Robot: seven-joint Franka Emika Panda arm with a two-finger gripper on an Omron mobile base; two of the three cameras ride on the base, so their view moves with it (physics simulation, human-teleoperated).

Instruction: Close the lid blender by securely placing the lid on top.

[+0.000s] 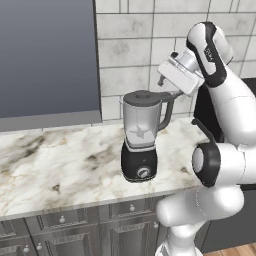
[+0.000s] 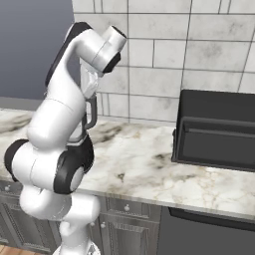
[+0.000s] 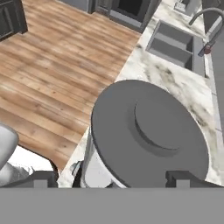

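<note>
The marble counter (image 1: 60,160) takes up most of the lower half of the left base view, running from the left edge to my own white arm at lower right, with dark cabinet fronts (image 1: 75,225) under it and a grey tiled wall (image 1: 135,45) behind. In the right base view the black boxy oven (image 2: 216,132) sits on the same counter at the right edge of the frame. In the hand view a sink (image 3: 175,46) is set into the counter at upper right, and a wooden floor (image 3: 52,65) covers the upper left.

The blender (image 1: 141,135) stands upright near the middle of the left base view, clear jar on a black base with a silver dial facing front. The lid (image 1: 143,96) sits flat on the jar's mouth; in the hand view it is the large grey disc with a raised centre, lying centre-right.

My gripper (image 3: 109,179) is at the bottom edge of the hand view, its two dark tips well apart with nothing between them, the right tip in front of the lid's near rim.
</note>
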